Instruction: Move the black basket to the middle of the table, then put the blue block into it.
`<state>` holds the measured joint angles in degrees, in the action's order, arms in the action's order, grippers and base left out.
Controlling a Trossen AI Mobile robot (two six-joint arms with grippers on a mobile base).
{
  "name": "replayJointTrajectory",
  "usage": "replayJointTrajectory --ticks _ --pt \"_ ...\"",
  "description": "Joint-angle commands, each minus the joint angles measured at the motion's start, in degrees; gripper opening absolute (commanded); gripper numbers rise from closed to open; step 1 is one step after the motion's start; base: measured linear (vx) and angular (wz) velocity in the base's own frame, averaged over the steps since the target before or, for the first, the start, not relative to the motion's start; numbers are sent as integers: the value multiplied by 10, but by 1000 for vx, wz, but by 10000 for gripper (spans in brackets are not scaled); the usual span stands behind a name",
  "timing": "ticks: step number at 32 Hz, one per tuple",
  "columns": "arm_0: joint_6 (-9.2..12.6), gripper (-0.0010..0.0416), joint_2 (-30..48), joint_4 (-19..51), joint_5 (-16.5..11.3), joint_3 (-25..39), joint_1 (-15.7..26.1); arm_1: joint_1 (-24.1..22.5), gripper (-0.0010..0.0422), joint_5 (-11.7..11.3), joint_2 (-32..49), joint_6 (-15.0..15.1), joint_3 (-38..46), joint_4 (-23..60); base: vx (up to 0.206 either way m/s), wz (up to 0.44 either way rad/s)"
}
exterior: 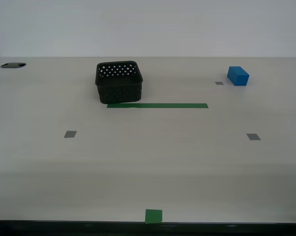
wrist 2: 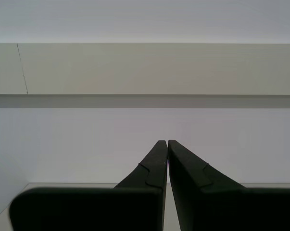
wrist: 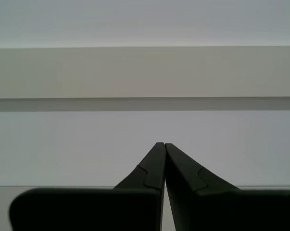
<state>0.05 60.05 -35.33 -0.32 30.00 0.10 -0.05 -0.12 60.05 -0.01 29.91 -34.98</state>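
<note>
small black plastic basket (exterior: 119,81) with round holes in its walls, sitting upper left of middle in the exterior view, on the wide pale beige table (exterior: 152,162). touching the left end of a long green tape strip (exterior: 157,105). nothing inside the basket as far as can be seen. small bright blue block (exterior: 237,75) far off at the upper right, well apart from the basket, near a tiny grey square (exterior: 219,83).

my first gripper (wrist: 160,147) up in the air, pointing at a plain wall, fingers pressed together with nothing between them. my second gripper (wrist 2: 163,144) the same, tips touching, holding nothing. no arm seen in the exterior view.

basket step not yet begun, so that comes first. best to open the fingers wide, come down over one basket wall, pinch the rim, then slide or lift it gently to the right, toward the middle above the green square (exterior: 153,216). slow move, so the light basket does not tip.
</note>
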Motion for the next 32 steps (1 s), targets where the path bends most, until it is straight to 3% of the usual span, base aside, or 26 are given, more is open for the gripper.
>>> replayJointTrajectory --ticks 1,32 --pt "0 1 0 -2 0 0 0 0 0 1 0 1 1 -3 0 0" --pt "1 1 0 -2 0 0 0 0 0 1 0 1 1 -3 0 0"
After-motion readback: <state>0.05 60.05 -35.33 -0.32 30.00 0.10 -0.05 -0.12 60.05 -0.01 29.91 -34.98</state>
